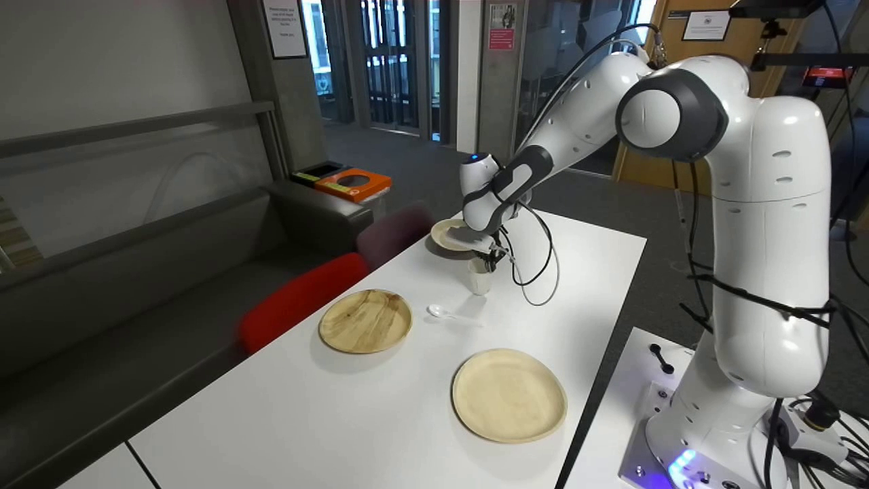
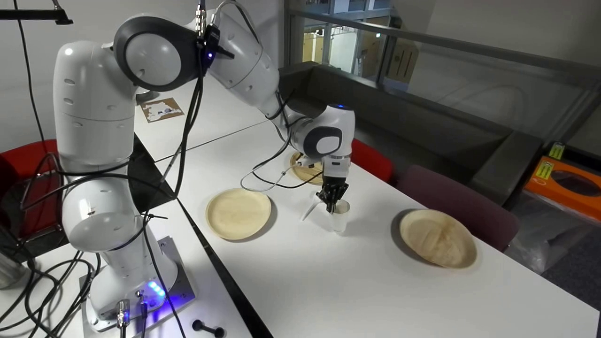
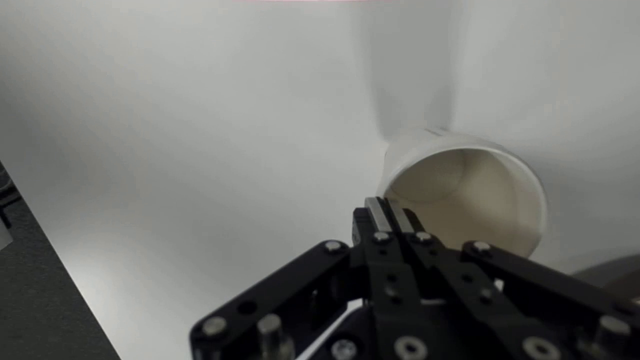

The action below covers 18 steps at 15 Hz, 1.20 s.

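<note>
Off-white cup [image 1: 479,280] sits w/ spoon [image 1: 437,311] nr it twd far edge of worktop [image 1: 305,421] in an exterior view, plate [image 2: 238,213] nr robot-side edge in an exterior view, & in wrist view gripper [image 3: 387,201] clamped on cup rim.

White cup [image 2: 340,219], slightly tapered, thin round rim. Looks upright, mouth up, inner base visible. Between long edges of table [image 1: 326,421]; contact underneath unclear.
</note>
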Motion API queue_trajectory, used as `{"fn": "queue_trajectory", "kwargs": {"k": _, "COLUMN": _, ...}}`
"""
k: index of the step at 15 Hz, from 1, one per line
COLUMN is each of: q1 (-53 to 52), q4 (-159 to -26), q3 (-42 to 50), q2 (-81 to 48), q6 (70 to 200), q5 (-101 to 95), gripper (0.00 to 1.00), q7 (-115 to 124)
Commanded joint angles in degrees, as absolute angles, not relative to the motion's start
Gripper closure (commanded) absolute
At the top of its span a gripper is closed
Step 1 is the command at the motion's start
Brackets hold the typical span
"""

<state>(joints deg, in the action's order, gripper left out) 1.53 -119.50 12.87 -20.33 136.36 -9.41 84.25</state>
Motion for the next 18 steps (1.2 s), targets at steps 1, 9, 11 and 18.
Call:
{"fn": "queue_trajectory", "kwargs": {"k": 1, "q1": 2.2, "q4": -117.6, "q3": 12.2, "q2": -20.9, "q6": 132.2, "q5": -6.9, "gripper": 0.99, "q7": 82.7}}
{"fn": "queue_trajectory", "kwargs": {"k": 9, "q1": 1.5, "q4": -125.4, "q3": 12.4, "q2": -10.5, "q6": 142.2, "q5": -6.9, "gripper": 0.99, "q7": 81.0}}
{"fn": "queue_trajectory", "kwargs": {"k": 11, "q1": 1.5, "q4": -124.7, "q3": 12.4, "q2": -9.5, "q6": 145.2, "q5": -7.3, "gripper": 0.99, "q7": 80.6}}
{"fn": "queue_trajectory", "kwargs": {"k": 18, "q1": 2.7, "q4": -128.4, "q3": 10.1, "q2": 1.6, "q6": 146.8, "q5": -5.2, "gripper": 0.99, "q7": 73.1}}
